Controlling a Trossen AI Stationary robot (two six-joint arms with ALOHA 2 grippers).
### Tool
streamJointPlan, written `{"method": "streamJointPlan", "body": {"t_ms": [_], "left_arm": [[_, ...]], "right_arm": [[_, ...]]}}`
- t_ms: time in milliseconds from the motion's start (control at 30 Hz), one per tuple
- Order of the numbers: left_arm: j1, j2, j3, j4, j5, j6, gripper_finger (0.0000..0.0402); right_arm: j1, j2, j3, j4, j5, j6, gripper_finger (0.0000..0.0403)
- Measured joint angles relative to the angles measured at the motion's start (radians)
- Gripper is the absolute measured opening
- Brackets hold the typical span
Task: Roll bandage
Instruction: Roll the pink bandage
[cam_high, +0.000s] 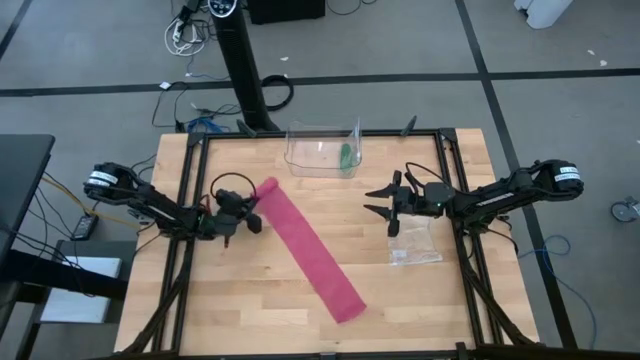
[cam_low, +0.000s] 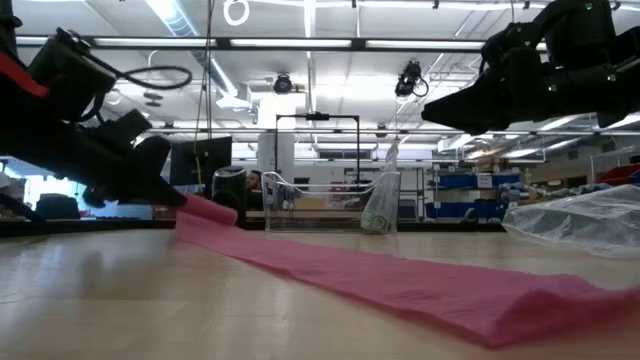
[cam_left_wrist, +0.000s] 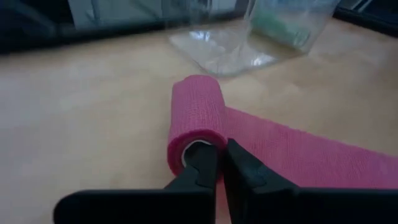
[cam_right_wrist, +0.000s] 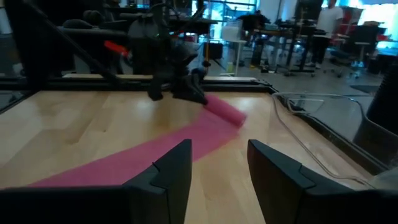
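Bandage (cam_high: 310, 252), soft ribbed pink strip, rolled end pinched by left hand (cam_high: 254, 217); right hand (cam_high: 381, 201) spread.

Magenta-pink bandage (cam_high: 310, 253); pale wood-grain table (cam_high: 250, 300); green item (cam_high: 345, 156)

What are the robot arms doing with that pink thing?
They are rolling up a bandage. The left gripper is pinched on the end of the small roll it has started at one end. The remaining pink strip lies flat, running diagonally across the wooden table. The right gripper is open and waits above the table, off to the side, touching nothing. A clear container stands at the back.
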Motion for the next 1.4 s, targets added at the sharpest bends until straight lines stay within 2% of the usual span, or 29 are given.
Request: {"method": "streamJointPlan", "body": {"t_ms": [133, 200, 300, 367, 467, 567, 733, 900, 1033, 1167, 1400], "left_arm": [[0.0, 0.0, 0.0, 0.162, -0.038, 0.302, 0.0015], [0.0, 0.0, 0.0, 0.257, -0.04, 0.471, 0.0015], [0.003, 0.0, 0.001, 0.348, -0.04, 0.661, 0.0015], [0.015, 0.0, 0.001, 0.352, -0.039, 0.708, 0.0015], [0.037, 0.0, 0.001, 0.337, -0.016, 0.713, 0.0015], [0.059, 0.0, 0.001, 0.332, 0.037, 0.713, 0.0015], [0.084, 0.0, 0.001, 0.332, 0.084, 0.711, 0.0015], [0.085, 0.0, 0.001, 0.332, 0.108, 0.711, 0.0015], [0.085, 0.0, 0.001, 0.323, 0.118, 0.686, 0.0015], [0.085, 0.0, 0.001, 0.316, 0.12, 0.671, 0.0015], [0.085, 0.0, 0.001, 0.297, 0.121, 0.658, 0.0015]], "right_arm": [[0.014, 0.0, 0.021, -0.012, -0.066, -0.017, 0.0137], [0.046, 0.0, 0.064, -0.081, -0.082, -0.038, 0.0125], [0.108, 0.0, 0.177, -0.348, -0.086, -0.066, 0.0108], [0.152, 0.006, 0.269, -0.551, -0.086, -0.049, 0.0104], [0.232, 0.029, 0.371, -0.778, -0.092, -0.004, 0.0108], [0.323, 0.072, 0.428, -0.868, -0.123, 0.06, 0.012], [0.465, 0.212, 0.466, -0.856, -0.117, 0.193, 0.0137], [0.573, 0.402, 0.54, -0.819, -0.02, 0.261, 0.0138], [0.604, 0.511, 0.621, -0.811, -0.012, 0.283, 0.0139], [0.611, 0.587, 0.682, -0.816, -0.089, 0.289, 0.0141], [0.611, 0.626, 0.692, -0.822, -0.139, 0.304, 0.0136]]}}
